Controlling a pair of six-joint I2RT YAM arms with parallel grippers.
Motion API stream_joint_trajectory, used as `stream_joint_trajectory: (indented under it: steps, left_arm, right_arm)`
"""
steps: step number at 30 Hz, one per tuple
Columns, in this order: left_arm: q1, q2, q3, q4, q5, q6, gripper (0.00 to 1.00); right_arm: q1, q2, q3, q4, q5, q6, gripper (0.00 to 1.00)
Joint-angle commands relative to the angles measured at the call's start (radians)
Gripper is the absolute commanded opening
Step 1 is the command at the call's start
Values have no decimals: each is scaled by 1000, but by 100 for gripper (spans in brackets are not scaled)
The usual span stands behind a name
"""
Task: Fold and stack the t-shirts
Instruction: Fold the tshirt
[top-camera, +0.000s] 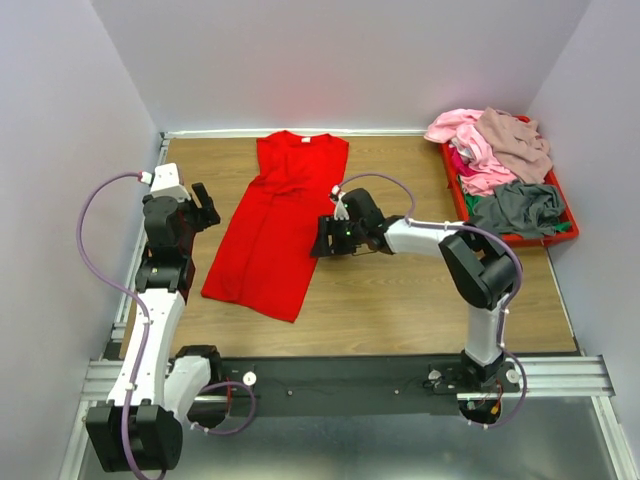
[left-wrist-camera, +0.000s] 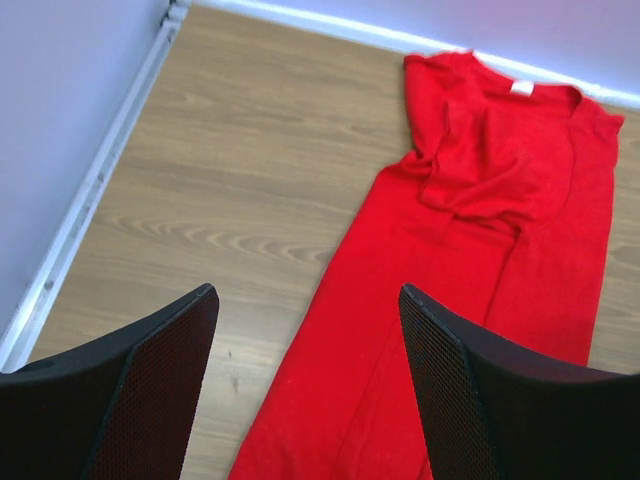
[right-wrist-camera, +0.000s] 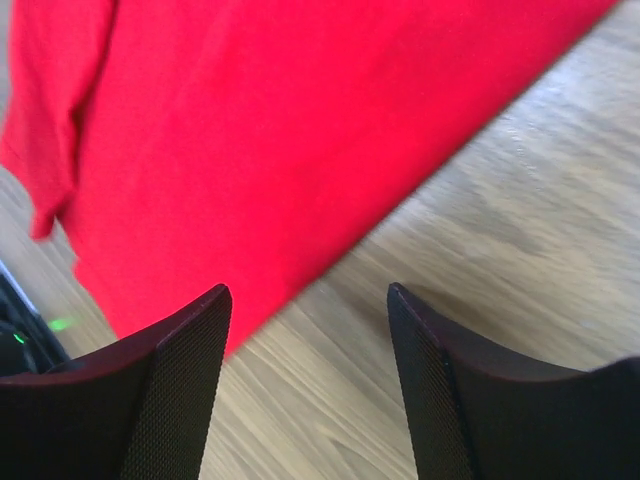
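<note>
A bright red t-shirt (top-camera: 275, 225) lies on the wooden table, folded lengthwise into a long strip, with its neck label (left-wrist-camera: 521, 89) toward the back wall. My left gripper (top-camera: 207, 208) hovers open just left of the shirt; in the left wrist view the red t-shirt (left-wrist-camera: 470, 250) spreads ahead of the left gripper (left-wrist-camera: 308, 300), nothing between the fingers. My right gripper (top-camera: 322, 238) is open at the shirt's right edge. In the right wrist view the red t-shirt (right-wrist-camera: 280, 130) lies before the right gripper (right-wrist-camera: 308, 298), above bare wood. Pink, mauve-beige and grey t-shirts (top-camera: 495, 165) are heaped at the back right.
A red plastic tray (top-camera: 566, 222) at the back right holds the heap of shirts. Grey walls close in the table (top-camera: 400, 290) on three sides, and a metal rail (top-camera: 350, 378) runs along the near edge by the arm bases.
</note>
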Motion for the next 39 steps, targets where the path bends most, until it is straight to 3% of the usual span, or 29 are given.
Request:
stream_joint_trajectory:
  steps: [1,5,8,15,20,26,37,39]
  left_arm:
    - [1,-48,19,44,-3,20,81]
    - [1,-51,21,44,0,22,80]
    - [1,-53,21,47,-2,20,80]
    - [1,-55,21,49,1,22,80]
    - [1,-51,23,50,0,25,80]
    - [1,-51,21,52,6,28,80]
    - [1,-81,16,81,93,45,81]
    - [1,-85,6,101,177,39,84]
  right_arm:
    - [45,41,-31,55,82,148,69]
    - [77,42,-62,57,119,185,65]
    - [87,49,-80,57,166,194,56]
    - [87,83,-94,44,236,196,21]
    - [88,100,-94,40,223,199,1]
    - [74,46,-140,3,173,110,1]
    - [-87,-116,-234,-386,165,-246,0]
    - [-166,-127,-222,-443,136,-258,0]
